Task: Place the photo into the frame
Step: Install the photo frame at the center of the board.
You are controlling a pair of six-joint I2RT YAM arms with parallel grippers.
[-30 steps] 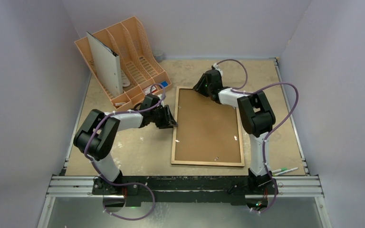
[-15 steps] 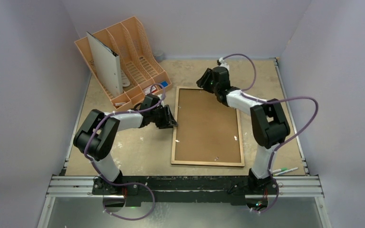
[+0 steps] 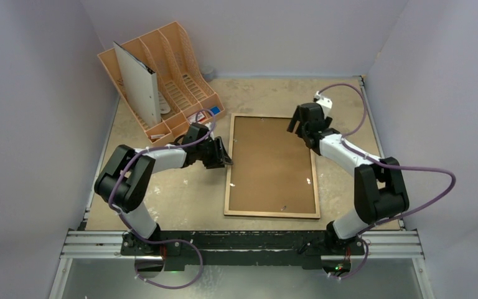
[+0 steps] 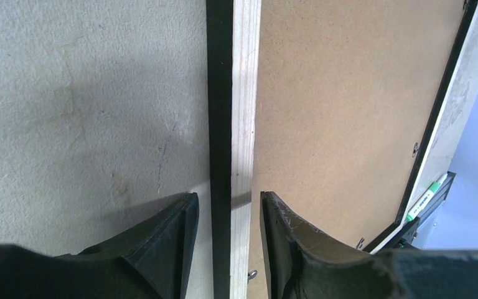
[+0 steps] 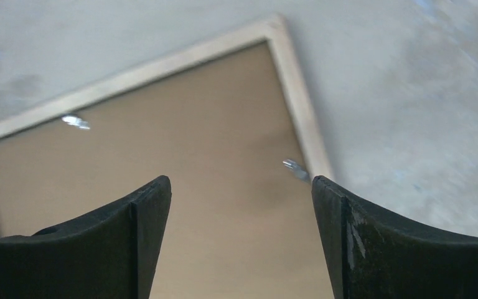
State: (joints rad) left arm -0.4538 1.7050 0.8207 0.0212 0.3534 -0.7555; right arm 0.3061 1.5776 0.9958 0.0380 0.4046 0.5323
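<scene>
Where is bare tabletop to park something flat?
Widest patch: the far strip of table between the far rim of the light wood frame and the back wall, right of the orange slotted file organizer. The narrower lane beside the frame's right rim sits under the right arm. Crowded: the left, around the organizer and the left end effector.

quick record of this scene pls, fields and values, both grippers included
frame: flat on table, back side up, brown backing board in it
left gripper: open, jaws astride frame's left rim
right gripper: open wide, above frame's far right corner, holding nothing
photo: not visible as such
organizer: far left, white sheet standing in it
</scene>
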